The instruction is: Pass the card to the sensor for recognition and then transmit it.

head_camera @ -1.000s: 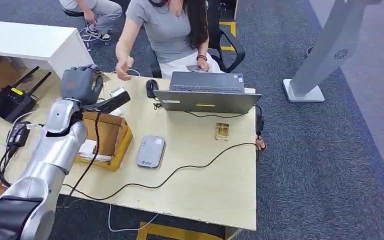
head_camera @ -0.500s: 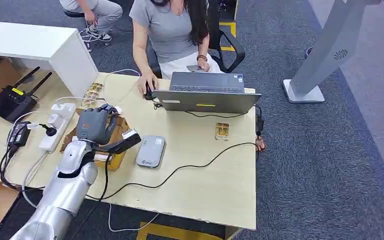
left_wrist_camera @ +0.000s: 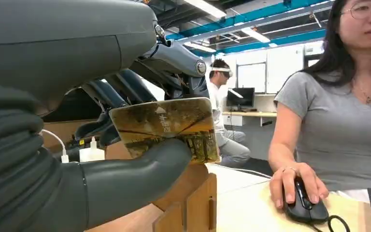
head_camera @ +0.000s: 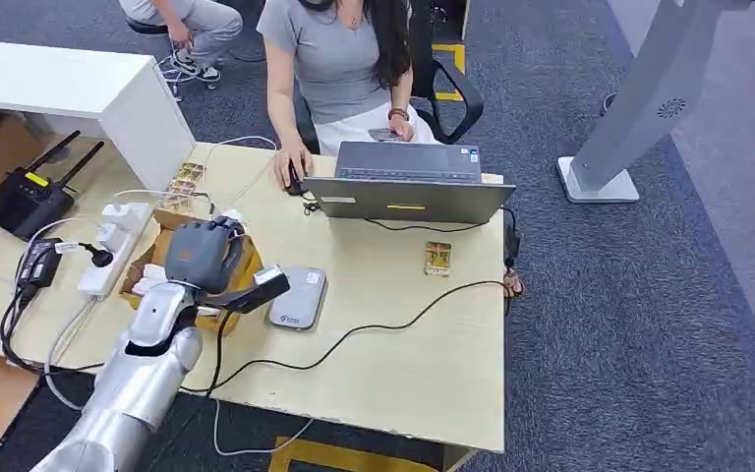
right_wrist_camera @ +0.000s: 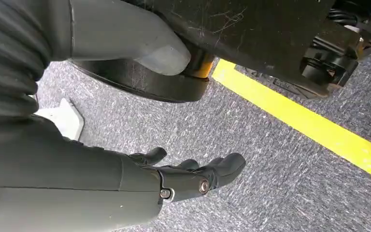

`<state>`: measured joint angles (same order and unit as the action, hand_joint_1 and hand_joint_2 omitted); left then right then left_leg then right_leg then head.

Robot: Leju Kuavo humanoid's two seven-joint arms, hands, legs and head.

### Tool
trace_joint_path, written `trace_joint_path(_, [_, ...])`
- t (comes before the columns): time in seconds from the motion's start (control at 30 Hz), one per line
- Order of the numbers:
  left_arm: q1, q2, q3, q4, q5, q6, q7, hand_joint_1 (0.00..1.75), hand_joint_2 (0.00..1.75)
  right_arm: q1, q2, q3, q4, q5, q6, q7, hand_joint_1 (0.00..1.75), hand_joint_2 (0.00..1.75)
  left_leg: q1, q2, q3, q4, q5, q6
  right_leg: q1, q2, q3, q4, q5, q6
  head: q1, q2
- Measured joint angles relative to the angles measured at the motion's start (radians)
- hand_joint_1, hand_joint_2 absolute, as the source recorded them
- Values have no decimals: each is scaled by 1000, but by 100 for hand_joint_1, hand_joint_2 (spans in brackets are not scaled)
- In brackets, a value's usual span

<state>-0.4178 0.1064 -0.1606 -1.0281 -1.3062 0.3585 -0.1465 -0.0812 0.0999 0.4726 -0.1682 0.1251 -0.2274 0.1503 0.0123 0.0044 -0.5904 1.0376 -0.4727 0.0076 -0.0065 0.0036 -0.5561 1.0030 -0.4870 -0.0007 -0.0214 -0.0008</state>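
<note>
We find the card (left_wrist_camera: 166, 126) pinched in our left hand (head_camera: 204, 258) beside the sensor (head_camera: 297, 298), recognition and handover outstanding; right hand (right_wrist_camera: 193, 176) hangs empty, fingers apart.

light wood table (head_camera: 423, 383) on dark blue-grey carpet (head_camera: 649, 324). open grey laptop (head_camera: 408, 187) at far edge, person (head_camera: 339, 59) seated behind it in black office chair (head_camera: 452, 84), hand on black mouse (head_camera: 296, 179). black cable (head_camera: 354, 334) trailing across tabletop. white power strip (head_camera: 113, 246) and black router (head_camera: 25, 197) at left, beside white cabinet (head_camera: 69, 88). grey stand with white base (head_camera: 639, 108) at right on carpet. yellow floor tape (right_wrist_camera: 299, 121) seen on carpet. ceiling with blue beams (left_wrist_camera: 270, 24) and strip lights (left_wrist_camera: 207, 7), bright windows (left_wrist_camera: 270, 67) at back.
</note>
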Motion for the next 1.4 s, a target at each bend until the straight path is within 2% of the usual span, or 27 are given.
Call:
trace_joint_path(0.17, [0, -15, -19, -20, -10, 56, -6, 175, 175, 0, 0, 0, 0, 2, 0, 5, 0, 175, 0, -1, 0, 0, 0, 0, 0, 0, 0, 0, 1, 1, 0, 0])
trace_joint_path(0.43, [-14, -76, -99, -139, -41, 57, 8, 175, 175, -1, 3, -1, 0, 8, -4, 8, 0, 175, 0, 0, -1, 1, 0, 1, 0, 0, -1, 0, 1, 2, 0, 0])
trace_joint_path(0.53, [-32, -91, -124, -177, -44, 57, 11, 175, 175, -1, 13, -1, 0, 11, -37, 24, 0, 175, 0, 0, -1, 1, 0, 1, 0, 0, -1, 0, 1, 2, 0, 0])
trace_joint_path(0.8, [-67, -112, -155, -205, -56, 11, 30, 175, 175, -1, 29, -1, 0, 13, -60, 37, 0, 175, 1, 1, -1, 0, 1, 0, 0, 1, -1, 0, 2, 1, 0, 0])
trace_joint_path(0.87, [-75, -112, -162, -203, -64, -36, 48, 175, 175, -1, 30, -1, 0, 13, -60, 34, 0, 175, 1, 1, -1, 0, 1, 0, 0, 1, -1, 0, 2, 1, 0, 0])
trace_joint_path(1.03, [-115, -116, -180, -94, -85, -171, 109, 175, 175, -2, 29, -2, 0, 11, -34, 18, 0, 175, 0, 2, -1, 0, 1, 0, 0, 3, -2, 0, 2, 1, 0, 0])
trace_joint_path(1.2, [-131, -119, -193, 5, -88, -205, 127, 175, 175, -5, 27, -2, 0, 10, -9, 9, 0, 175, 0, 1, -1, 1, 1, 0, 0, 2, -2, 0, 2, 1, 0, 0])
trace_joint_path(1.4, [-165, -121, -214, 114, -82, -281, 166, 175, 175, -5, 27, -2, 0, 11, -9, 10, 0, 175, 0, 1, -1, 1, 0, 0, 0, 2, -2, 0, 2, 1, 0, 0])
